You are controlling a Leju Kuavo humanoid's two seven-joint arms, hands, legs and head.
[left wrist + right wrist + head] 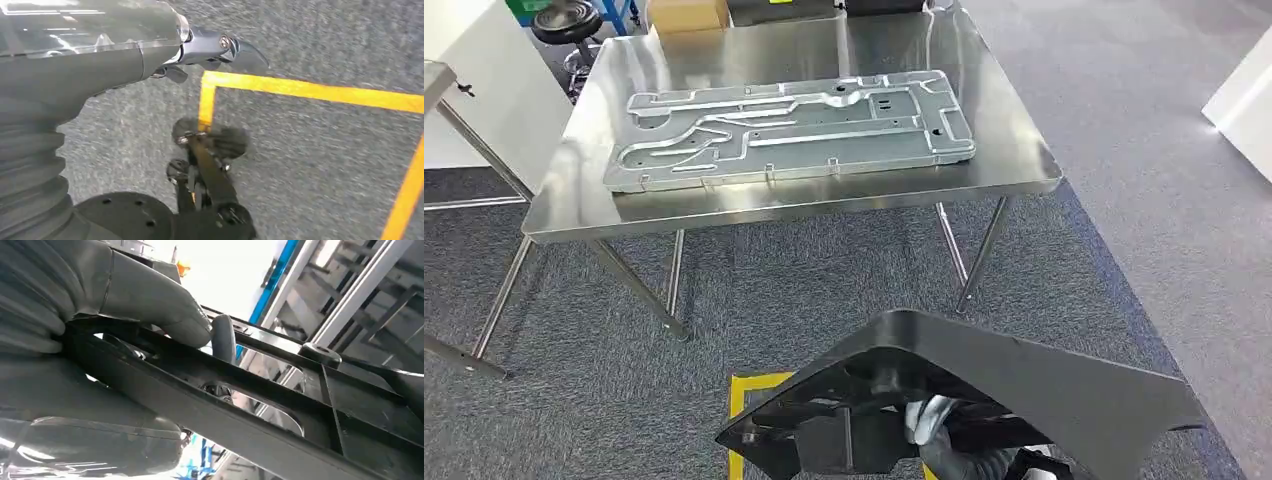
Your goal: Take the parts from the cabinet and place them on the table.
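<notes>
From the head view, we're looking at a steel table (1024, 150) carrying a flat metal panel (789, 128), a bare strip along its near edge. Low in front sits a black part (1024, 390).

Left wrist: our left hand (215, 50) hangs above carpet and yellow tape (310, 90), grasping nothing, fingers open.

Right wrist: our right hand (125, 300) clamps the black part's rib. No writing legible.

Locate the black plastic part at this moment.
In the head view the black plastic part is low in the foreground, over the carpet short of the steel table; the right hand grips it.
</notes>
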